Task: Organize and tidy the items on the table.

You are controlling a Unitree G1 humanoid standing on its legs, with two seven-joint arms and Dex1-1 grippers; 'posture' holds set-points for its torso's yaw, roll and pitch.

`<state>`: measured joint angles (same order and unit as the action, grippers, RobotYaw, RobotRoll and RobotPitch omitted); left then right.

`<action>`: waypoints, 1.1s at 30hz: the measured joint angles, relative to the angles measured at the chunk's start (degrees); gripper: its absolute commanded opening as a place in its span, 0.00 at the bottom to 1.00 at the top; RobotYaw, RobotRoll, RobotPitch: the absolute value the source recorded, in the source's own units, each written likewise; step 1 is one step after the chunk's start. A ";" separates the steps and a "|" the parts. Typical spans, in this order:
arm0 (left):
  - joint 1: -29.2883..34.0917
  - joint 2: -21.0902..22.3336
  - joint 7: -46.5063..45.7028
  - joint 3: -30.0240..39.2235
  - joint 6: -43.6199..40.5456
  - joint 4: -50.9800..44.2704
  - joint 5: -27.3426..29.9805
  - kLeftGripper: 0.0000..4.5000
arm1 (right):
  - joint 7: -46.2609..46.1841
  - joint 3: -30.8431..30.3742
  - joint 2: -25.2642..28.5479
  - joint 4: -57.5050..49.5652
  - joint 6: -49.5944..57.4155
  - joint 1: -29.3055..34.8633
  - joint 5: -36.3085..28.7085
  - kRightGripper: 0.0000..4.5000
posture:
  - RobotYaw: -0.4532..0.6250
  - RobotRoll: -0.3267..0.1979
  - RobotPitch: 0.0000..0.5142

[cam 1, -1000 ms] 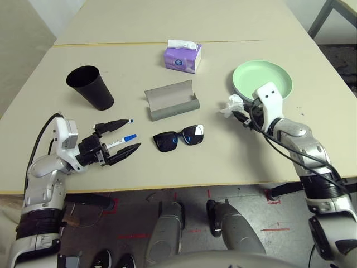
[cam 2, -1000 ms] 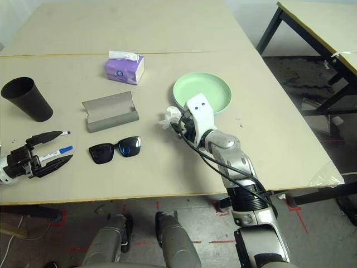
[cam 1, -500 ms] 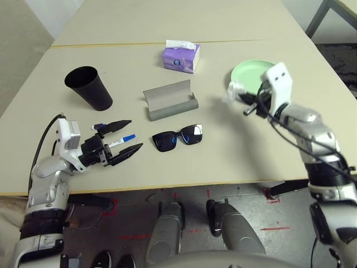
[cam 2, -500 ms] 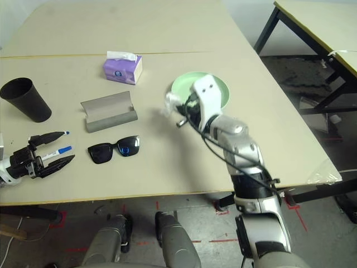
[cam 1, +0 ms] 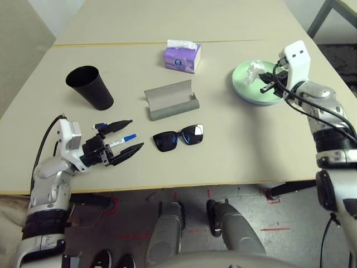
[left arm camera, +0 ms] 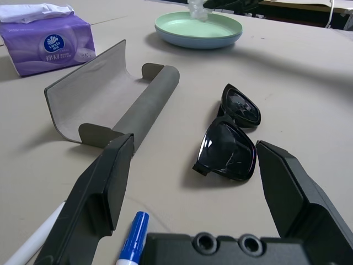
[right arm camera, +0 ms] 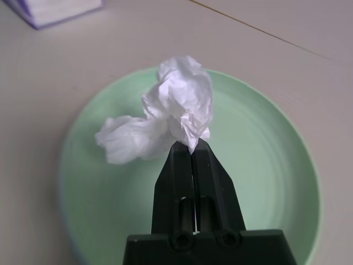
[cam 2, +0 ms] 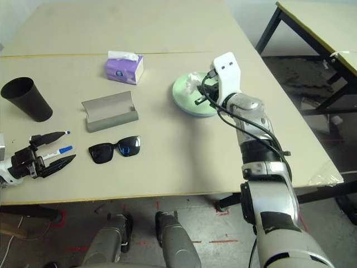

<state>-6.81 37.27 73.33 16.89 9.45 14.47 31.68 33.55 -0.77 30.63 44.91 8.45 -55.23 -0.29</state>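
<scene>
My right gripper [cam 1: 265,84] is shut on the crumpled white tissue [right arm camera: 165,118] and holds it just over the green plate [cam 1: 244,77], which sits stacked on a light-blue plate. My left gripper [cam 1: 134,134] hovers open over the table near the front left edge, with a blue-capped marker [cam 1: 126,139] between its fingers and a second marker [cam 1: 100,127] beside it. The black sunglasses [cam 1: 179,137] lie in the middle. Behind them lies the open grey glasses case [cam 1: 171,99]. The black cup [cam 1: 89,86] stands upright at the left.
A purple tissue box [cam 1: 182,56] stands behind the case, near the table's yellowish seam [cam 1: 111,43]. Bare tabletop lies between the sunglasses and the plates and along the front right. Another table's legs show at the far right.
My right gripper has lifted the tissue from the table left of the plates and carried it back and right over the green plate. The left arm has stayed put.
</scene>
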 measured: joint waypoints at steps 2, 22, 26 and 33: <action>0.47 -0.01 -0.07 0.00 0.00 -0.30 0.02 1.00 | -0.04 -0.04 -0.07 3.09 -1.91 -1.10 0.69 0.13 | 0.45 0.62 0.40; -2.36 1.79 3.11 0.68 0.38 4.51 0.14 1.00 | 12.50 2.70 14.75 -33.73 16.63 15.10 -4.72 0.99 | 0.37 0.62 0.42; -2.38 3.70 5.98 2.26 0.78 7.77 0.54 1.00 | 13.74 5.24 16.44 -54.09 37.66 14.53 -13.35 0.99 | 0.35 0.62 0.42; -4.03 4.87 8.79 3.13 1.85 12.55 0.38 1.00 | 7.50 6.89 1.63 -69.98 71.49 -2.02 -26.13 0.99 | 0.35 0.62 0.42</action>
<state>-10.84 42.14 82.12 20.02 11.30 27.02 32.06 41.05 6.11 32.26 -25.07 79.95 -57.25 -26.41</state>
